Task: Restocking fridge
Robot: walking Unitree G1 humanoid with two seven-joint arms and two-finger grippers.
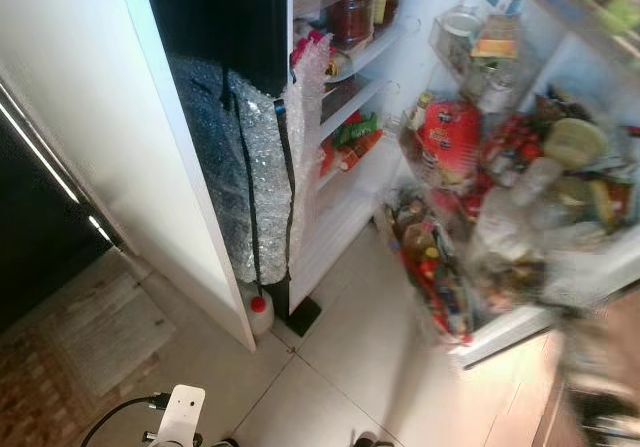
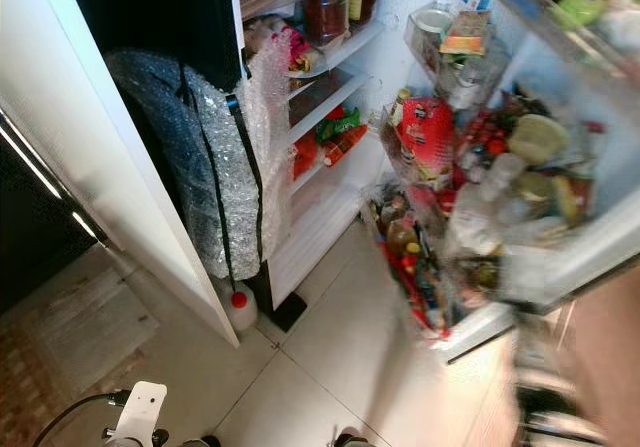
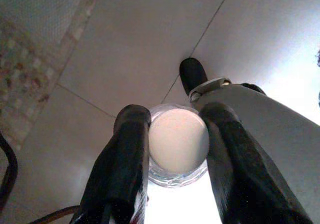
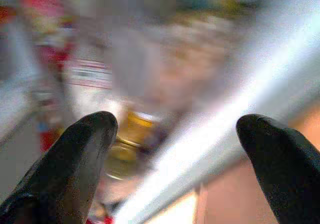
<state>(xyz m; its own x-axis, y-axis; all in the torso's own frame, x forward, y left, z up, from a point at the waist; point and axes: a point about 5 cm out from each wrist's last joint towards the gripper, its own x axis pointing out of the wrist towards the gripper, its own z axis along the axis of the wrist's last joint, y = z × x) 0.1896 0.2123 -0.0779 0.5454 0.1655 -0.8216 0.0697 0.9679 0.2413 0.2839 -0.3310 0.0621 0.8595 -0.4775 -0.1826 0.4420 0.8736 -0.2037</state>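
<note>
I am seeing my left gripper [image 3: 175, 149] low over the tiled floor [image 1: 350, 367], its fingers [image 3: 125, 159] clamping a clear jar with a pale lid [image 3: 178, 144]. My right gripper [image 4: 175, 134] is hanging before the blurred door shelves, fingers [image 4: 85, 154] standing wide apart with nothing between them. Open tile is lying between me and the fridge [image 1: 340, 117]. A white bottle with a red cap [image 1: 259, 309] is standing at the foot of a bubble-wrapped panel [image 1: 262, 167], beside the fridge's lower edge. The open fridge door [image 1: 520, 167], crammed with bottles and packets, is crowding the right side. Jars [image 1: 352, 17] are sitting on the upper inner shelf.
</note>
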